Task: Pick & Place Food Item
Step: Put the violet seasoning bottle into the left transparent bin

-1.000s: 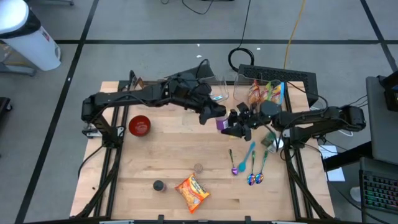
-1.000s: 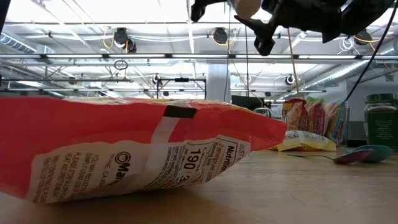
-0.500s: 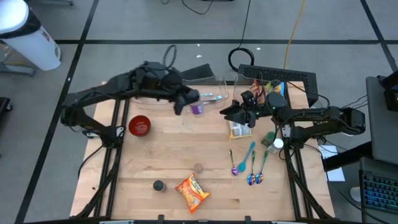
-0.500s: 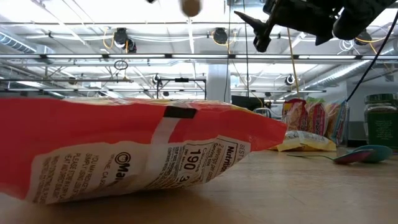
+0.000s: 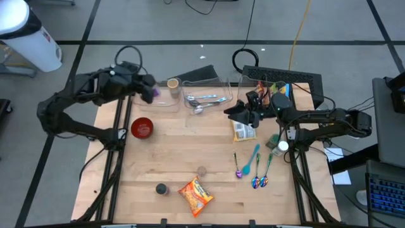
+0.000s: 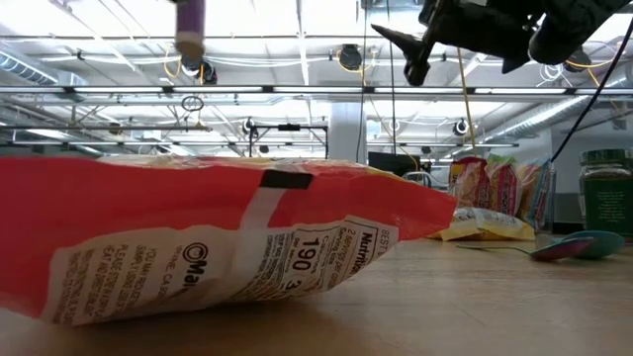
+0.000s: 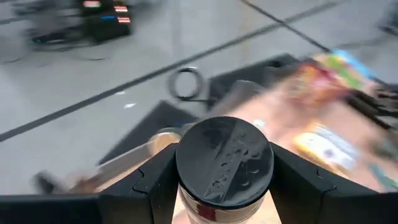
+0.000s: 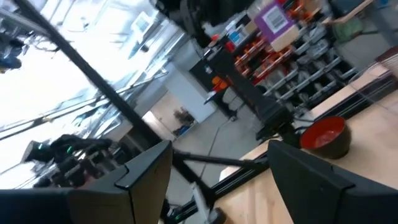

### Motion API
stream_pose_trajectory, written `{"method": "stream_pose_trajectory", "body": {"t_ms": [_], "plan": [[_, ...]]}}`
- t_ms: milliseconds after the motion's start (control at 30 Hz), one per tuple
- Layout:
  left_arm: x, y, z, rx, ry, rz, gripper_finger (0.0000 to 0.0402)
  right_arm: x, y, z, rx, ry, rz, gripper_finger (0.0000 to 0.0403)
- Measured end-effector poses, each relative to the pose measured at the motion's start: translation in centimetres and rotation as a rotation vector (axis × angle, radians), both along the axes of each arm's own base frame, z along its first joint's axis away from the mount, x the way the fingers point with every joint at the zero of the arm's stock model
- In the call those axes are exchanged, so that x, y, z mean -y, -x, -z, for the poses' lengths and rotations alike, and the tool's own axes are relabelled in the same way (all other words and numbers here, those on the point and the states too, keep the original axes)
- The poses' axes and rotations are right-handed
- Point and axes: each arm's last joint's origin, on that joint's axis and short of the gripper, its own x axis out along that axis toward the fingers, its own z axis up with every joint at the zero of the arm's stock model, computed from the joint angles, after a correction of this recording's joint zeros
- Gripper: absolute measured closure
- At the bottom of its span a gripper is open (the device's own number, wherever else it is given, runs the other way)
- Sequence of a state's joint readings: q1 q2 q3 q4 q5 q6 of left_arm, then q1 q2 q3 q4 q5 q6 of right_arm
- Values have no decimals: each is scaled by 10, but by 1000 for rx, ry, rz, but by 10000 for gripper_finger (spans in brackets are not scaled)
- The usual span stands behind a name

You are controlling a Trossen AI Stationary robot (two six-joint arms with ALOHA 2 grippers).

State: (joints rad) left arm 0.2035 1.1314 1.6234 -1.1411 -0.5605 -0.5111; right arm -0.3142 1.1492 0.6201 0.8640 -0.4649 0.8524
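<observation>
My left gripper (image 5: 150,93) is over the table's far left corner, shut on a small purple jar with a black lid (image 7: 224,155); the jar also shows at the top of the low view (image 6: 190,25). My right gripper (image 5: 233,113) is open and empty, raised over the right middle of the table just left of a yellow packet (image 5: 242,131) that lies flat on the wood. An orange snack bag (image 5: 195,195) lies flat near the front edge and fills the low view (image 6: 198,247). My left gripper pinches the jar between its two fingers (image 7: 149,183), one on each side of the body just below the lid (image 7: 181,190). The lid faces the wrist camera, so the jar lies along the fingers. The jar is lifted clear, high above the table.
A red bowl (image 5: 142,127) stands at the left. A clear tray with metal spoons (image 5: 204,98) and a tan cup (image 5: 173,83) stand at the far edge. Snack bags (image 5: 271,94) are at the far right. Coloured spoons (image 5: 253,166), a green jar (image 5: 278,143) and a dark ball (image 5: 161,189) lie nearer.
My left gripper has carried the purple jar from beside my right gripper at the table's middle toward the far left corner, clear of the table all the way. My right gripper has drawn back a little toward the far edge, uncovering the yellow packet, and has then kept still.
</observation>
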Motion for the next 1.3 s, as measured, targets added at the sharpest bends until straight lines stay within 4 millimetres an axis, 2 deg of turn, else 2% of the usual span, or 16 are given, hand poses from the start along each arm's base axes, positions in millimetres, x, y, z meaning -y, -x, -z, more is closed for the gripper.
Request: {"method": "stream_pose_trajectory", "body": {"t_ms": [133,300,500,700,900,1100,1300], "plan": [[0,12,23,-29,8,-143,193,1,0,3,-1,-23,110,147],[-1,15,62,-43,18,-251,193,5,1,9,-11,-62,256,148],[-4,11,109,-2,17,-328,193,8,2,12,-12,-92,376,148],[-15,5,145,47,9,-387,192,4,1,12,-6,-115,460,149],[-31,6,164,24,-23,-434,192,-6,-2,15,-32,-81,489,149],[-51,11,170,44,-53,-503,192,-16,-4,16,-48,-76,550,149],[-74,11,176,-2,-33,-505,189,-15,-3,17,-53,-63,630,149]]}}
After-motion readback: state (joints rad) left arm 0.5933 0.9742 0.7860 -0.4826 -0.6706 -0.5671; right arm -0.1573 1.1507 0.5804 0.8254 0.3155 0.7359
